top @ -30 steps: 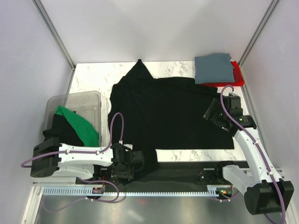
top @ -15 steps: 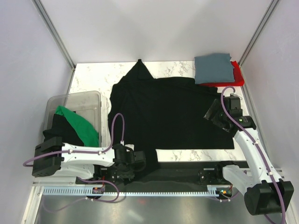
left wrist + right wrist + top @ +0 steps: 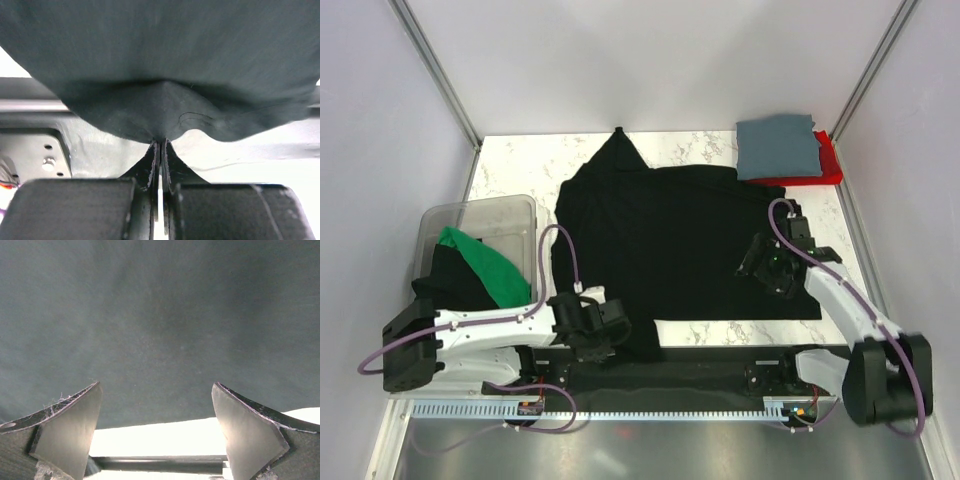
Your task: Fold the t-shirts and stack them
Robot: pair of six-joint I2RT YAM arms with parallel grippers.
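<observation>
Black t-shirt (image 3: 680,240), near hem partly hidden inside clenched left tool (image 3: 160,146); right tool (image 3: 156,390) agape above it

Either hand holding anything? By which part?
Left hand is shut on the large black t-shirt, pinching a fold at its near-left edge. Right hand is open over the shirt's right side, holding nothing.

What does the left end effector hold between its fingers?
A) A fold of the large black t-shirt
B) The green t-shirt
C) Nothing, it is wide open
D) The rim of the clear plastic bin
A: in the left wrist view the left end effector has its jaws pressed together, and a fold of the large black t-shirt is pinched at their tips.
</observation>
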